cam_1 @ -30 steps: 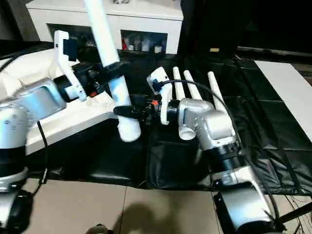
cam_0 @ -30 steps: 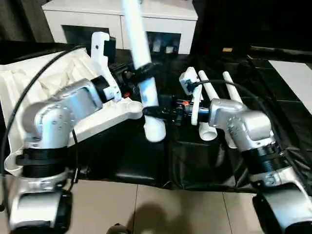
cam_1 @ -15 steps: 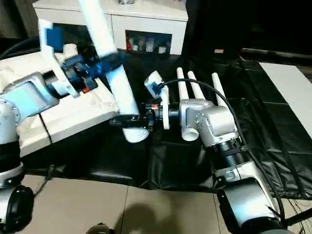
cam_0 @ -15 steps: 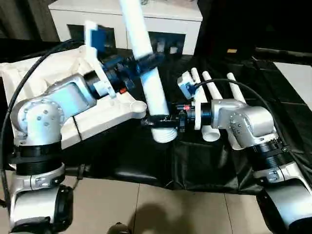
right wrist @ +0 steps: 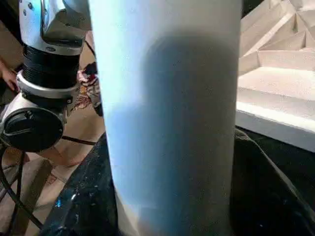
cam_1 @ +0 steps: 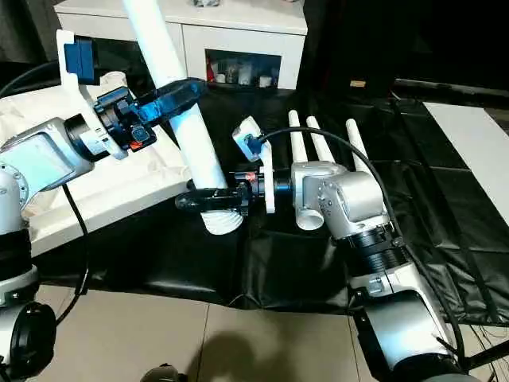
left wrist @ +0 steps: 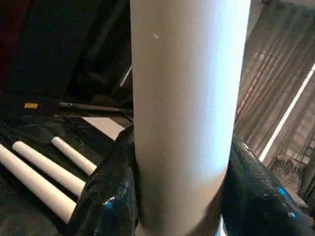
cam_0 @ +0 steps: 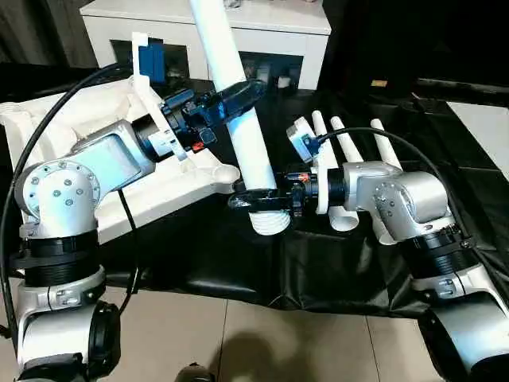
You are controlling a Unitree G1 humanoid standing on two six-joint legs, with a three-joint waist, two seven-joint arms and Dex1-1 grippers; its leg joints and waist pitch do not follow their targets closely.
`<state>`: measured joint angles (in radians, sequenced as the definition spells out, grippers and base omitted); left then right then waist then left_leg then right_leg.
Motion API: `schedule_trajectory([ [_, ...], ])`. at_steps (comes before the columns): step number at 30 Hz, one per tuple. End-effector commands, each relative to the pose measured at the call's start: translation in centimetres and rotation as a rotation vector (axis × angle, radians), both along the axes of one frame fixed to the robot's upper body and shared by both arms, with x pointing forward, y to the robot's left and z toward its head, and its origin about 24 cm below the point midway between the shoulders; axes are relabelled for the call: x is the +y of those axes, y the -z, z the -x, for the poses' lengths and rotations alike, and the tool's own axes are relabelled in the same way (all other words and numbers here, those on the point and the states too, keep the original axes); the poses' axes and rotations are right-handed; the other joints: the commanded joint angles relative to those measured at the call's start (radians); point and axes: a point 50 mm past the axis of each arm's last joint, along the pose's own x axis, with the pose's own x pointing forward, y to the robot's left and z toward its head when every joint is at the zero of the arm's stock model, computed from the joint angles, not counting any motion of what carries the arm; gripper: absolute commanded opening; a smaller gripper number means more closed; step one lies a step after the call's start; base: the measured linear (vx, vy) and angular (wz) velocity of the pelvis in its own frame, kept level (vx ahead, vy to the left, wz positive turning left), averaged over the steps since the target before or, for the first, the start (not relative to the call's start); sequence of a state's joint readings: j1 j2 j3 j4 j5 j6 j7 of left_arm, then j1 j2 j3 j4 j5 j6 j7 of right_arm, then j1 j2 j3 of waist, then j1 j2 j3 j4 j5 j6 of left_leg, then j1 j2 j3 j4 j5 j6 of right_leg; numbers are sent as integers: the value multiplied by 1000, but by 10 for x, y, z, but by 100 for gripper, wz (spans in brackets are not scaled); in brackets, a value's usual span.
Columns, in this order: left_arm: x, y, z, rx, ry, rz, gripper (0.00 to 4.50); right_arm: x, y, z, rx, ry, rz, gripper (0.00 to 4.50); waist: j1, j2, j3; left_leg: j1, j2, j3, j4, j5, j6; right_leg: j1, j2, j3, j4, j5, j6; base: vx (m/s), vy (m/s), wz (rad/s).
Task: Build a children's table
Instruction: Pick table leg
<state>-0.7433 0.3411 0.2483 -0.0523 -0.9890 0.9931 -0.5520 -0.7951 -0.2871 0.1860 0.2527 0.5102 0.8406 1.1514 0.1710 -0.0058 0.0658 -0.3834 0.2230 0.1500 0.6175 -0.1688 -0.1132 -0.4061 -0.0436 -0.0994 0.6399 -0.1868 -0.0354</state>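
I have one leg (cam_0: 238, 119) clamped in both grippers: my left gripper (cam_0: 238, 97) closes on it midway up, my right gripper (cam_0: 258, 196) near its ridged lower end. The leg is a smooth white tube, tilted, its foot hanging just off the tabletop's (cam_0: 95, 119) corner socket (cam_0: 225, 173). The tabletop lies ribs-up on black sheeting (cam_0: 318, 263). Three more legs (cam_0: 350, 155) lie side by side beyond my right arm.
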Motion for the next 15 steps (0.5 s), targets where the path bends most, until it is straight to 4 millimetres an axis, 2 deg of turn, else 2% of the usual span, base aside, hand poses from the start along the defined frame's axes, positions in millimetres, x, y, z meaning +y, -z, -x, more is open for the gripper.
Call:
schedule_trajectory([
  [1, -5, -4, 6, -33, 47, 7, 182, -3, -3, -3, -16, 44, -3, 222, 1, 11, -83, 12, 12, 1, -71, -170, -27, 60, -91, 61, -81, -221, -99, 0, 0, 0],
  [4, -3, 0, -2, -10, -65, -35, 182, 0, -1, -7, -75, 112, -10, 218, 0, 8, -83, 12, 12, 2, -71, -171, -30, 59, -92, 62, -82, -224, -98, 0, 0, 0],
  [5, 0, 2, -9, 12, -130, -34, 238, 2, -2, -8, -94, 143, -20, 213, -2, 10, -82, 13, 13, 0, -73, -176, -32, 57, -90, 60, -81, -228, -99, 0, 0, 0],
  [6, 0, 2, -10, 17, -142, -30, 252, 2, -2, -9, -99, 150, -21, 210, -2, 11, -82, 14, 13, 2, -72, -176, -33, 57, -91, 61, -83, -228, -99, 0, 0, 0],
  [9, 2, 2, -14, 21, -218, -9, 262, 8, -1, -8, -129, 192, -27, 202, -1, 11, -84, 13, 11, 1, -72, -172, -38, 60, -92, 60, -82, -229, -92, 0, 0, 0],
  [11, 2, 4, -17, 16, -284, -57, 294, 11, 1, -7, -135, 207, -24, 199, -1, 13, -85, 14, 12, -1, -73, -171, -38, 59, -91, 61, -80, -208, -89, 0, 0, 0],
  [15, -1, 10, -18, 6, -347, -128, 326, 14, 4, -8, -148, 244, -14, 198, -2, 15, -86, 13, 13, -2, -73, -169, -39, 60, -93, 61, -79, -190, -87, 0, 0, 0],
])
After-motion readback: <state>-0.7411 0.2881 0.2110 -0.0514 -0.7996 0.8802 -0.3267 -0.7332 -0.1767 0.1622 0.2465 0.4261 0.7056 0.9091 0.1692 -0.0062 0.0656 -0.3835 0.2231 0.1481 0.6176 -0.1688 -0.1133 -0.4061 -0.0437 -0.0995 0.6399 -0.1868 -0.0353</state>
